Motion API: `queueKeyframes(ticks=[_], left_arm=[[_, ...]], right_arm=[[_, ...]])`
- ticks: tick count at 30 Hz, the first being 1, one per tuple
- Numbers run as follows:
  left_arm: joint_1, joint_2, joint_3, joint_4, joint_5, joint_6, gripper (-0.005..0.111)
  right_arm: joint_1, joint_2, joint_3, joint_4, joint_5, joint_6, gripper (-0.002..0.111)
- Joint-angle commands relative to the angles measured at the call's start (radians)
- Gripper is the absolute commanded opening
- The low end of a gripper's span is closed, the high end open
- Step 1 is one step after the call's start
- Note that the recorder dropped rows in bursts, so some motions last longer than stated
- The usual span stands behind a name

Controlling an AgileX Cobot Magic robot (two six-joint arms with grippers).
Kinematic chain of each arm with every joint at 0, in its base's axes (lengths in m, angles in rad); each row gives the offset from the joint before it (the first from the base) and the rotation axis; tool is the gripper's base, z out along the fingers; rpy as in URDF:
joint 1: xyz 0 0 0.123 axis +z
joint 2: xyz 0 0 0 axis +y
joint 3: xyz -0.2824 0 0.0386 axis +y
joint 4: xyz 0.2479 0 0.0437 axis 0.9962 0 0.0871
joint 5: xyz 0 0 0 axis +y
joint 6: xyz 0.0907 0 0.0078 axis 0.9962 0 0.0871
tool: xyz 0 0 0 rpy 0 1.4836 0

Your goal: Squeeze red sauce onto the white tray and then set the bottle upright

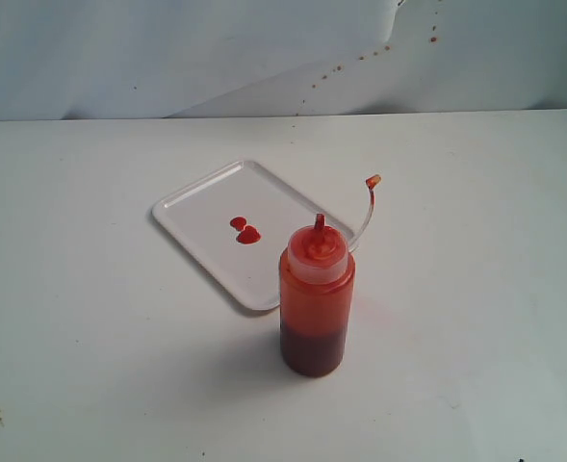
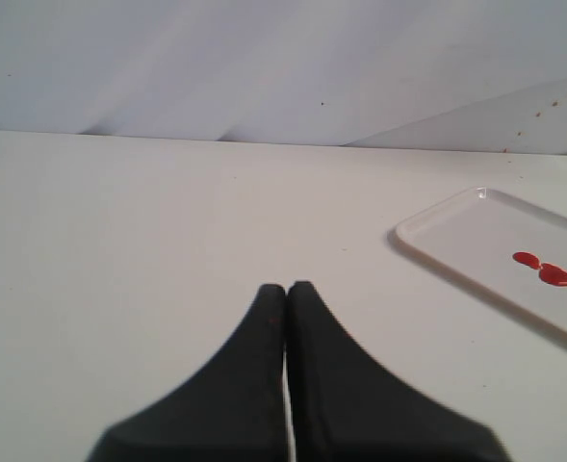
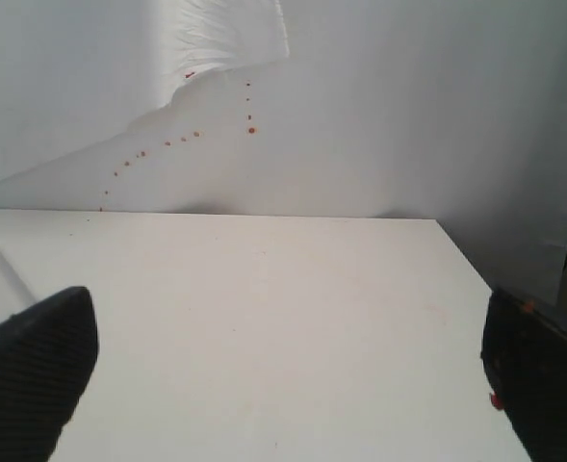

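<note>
Exterior view: a white table [image 1: 90, 385] fills most of the scene, and a pale backdrop [image 1: 167, 48] is hung behind it at 12 o'clock. The tray [image 1: 285, 204] is laid flat on the table about the middle of the view, with its long sides running from 10 o'clock to 4 o'clock. The bottle [image 1: 317, 308] is stood upright on the table at 5 o'clock of the tray's middle, just beside the tray's near edge and partly covering it; whether the two touch cannot be told. The bottle is held by nothing. Dark sauce is seen in its lower part, and the wall above is tinted orange-red. Its nozzle [image 1: 320, 223] is pointed up and uncapped.

In the left wrist view the left gripper [image 2: 287, 287] is shown closed on nothing, its dark fingers [image 2: 259, 366] pressed together over bare table, well apart from the tray [image 2: 456, 219]. In the right wrist view the right gripper [image 3: 285, 308] is shown wide open and empty above the table.

A thin strap [image 1: 363, 214] is curved from the bottle's top toward 1 o'clock, and a small cap [image 1: 373, 180] is carried at its end. The sauce [image 1: 246, 231] is seen as two small red blobs, touching, near the tray's middle. Tiny red specks [image 1: 362, 58] are scattered on the backdrop at 1 o'clock.
</note>
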Motion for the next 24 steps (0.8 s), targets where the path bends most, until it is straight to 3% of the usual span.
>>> queueKeyframes(ticks=[1, 10, 24], left_arm=[[-0.004, -0.003, 0.005, 0.003, -0.010, -0.002, 0.000], [-0.004, -0.003, 0.005, 0.003, -0.010, 0.001, 0.000], [-0.004, -0.003, 0.005, 0.003, -0.010, -0.003, 0.000]], right_arm=[[-0.008, -0.003, 0.003, -0.014, 0.031, -0.006, 0.105], [-0.008, -0.003, 0.003, -0.014, 0.199, -0.001, 0.105], [-0.008, -0.003, 0.003, -0.006, 0.198, -0.001, 0.105]])
